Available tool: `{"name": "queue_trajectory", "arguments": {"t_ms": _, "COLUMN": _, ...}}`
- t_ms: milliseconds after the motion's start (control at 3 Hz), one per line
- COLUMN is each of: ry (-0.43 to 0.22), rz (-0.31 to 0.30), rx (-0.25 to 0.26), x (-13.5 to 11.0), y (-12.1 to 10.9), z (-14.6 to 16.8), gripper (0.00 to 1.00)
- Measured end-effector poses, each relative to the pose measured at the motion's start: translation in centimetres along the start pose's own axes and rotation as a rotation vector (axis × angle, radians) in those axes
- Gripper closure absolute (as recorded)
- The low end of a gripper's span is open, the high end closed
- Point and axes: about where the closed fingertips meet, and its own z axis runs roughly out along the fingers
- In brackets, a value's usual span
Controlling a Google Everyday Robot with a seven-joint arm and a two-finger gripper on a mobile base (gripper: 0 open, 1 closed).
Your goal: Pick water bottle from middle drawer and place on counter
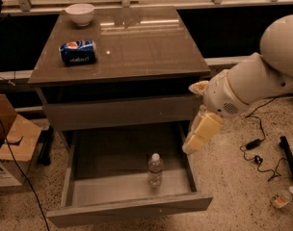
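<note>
The water bottle [155,169] stands upright on the floor of the open middle drawer [132,210], right of centre and near the drawer's front. It is clear with a white cap. My gripper [190,118] hangs at the cabinet's right side, above the drawer's right wall, up and to the right of the bottle. Its cream fingers [201,132] are spread apart and hold nothing. The counter [137,47] is the glossy brown top above the drawers.
A blue soda can [77,52] lies on its side at the counter's left and a white bowl [80,14] stands at its back left. The upper drawer front [118,112] is closed. A cardboard box [11,146] sits on the floor at the left, cables [256,153] and a small bottle [281,198] at the right.
</note>
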Motion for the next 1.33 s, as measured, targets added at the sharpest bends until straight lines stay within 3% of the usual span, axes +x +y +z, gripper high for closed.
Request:
{"name": "queue_trajectory", "arguments": {"t_ms": 667, "ry": -0.083, "rz": -0.001, "rx": -0.077, "x": 0.0, "y": -0.7, "z": 8.3, "gripper": 0.00}}
{"name": "queue_trajectory", "arguments": {"t_ms": 1333, "ry": -0.199, "rz": 0.025, "rx": -0.148, "x": 2.6, "y": -1.7, "z": 15.4, "gripper": 0.00}}
